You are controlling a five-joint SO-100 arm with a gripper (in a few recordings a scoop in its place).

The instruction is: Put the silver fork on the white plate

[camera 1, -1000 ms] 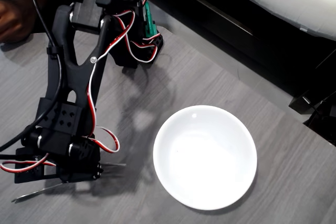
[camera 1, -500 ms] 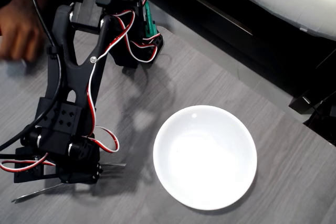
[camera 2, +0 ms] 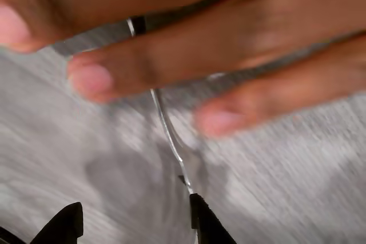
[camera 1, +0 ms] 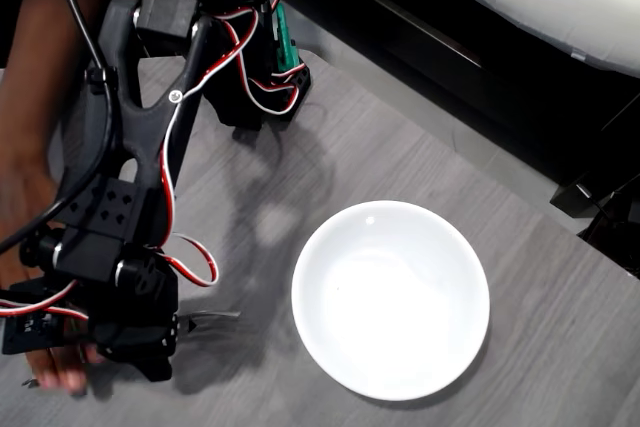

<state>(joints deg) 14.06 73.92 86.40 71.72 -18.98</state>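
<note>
Table (camera 1: 420, 147) space is wide open on the right in the overhead view, with the white plate (camera 1: 390, 299) sitting alone, well back from the far edge and with bare grey wood all round it. The black arm crowds the left side, and a person's hand (camera 1: 40, 247) reaches in underneath it. Silver fork (camera 1: 215, 315) only pokes its tines out beside the arm, short of the plate. Wrist view gives way more: blurry fingers (camera 2: 171, 67) lie over the fork's (camera 2: 166, 127) handle, and the gripper (camera 2: 134, 221) sits spread wide, one tip right by the fork's stem, clamping nothing.
</note>
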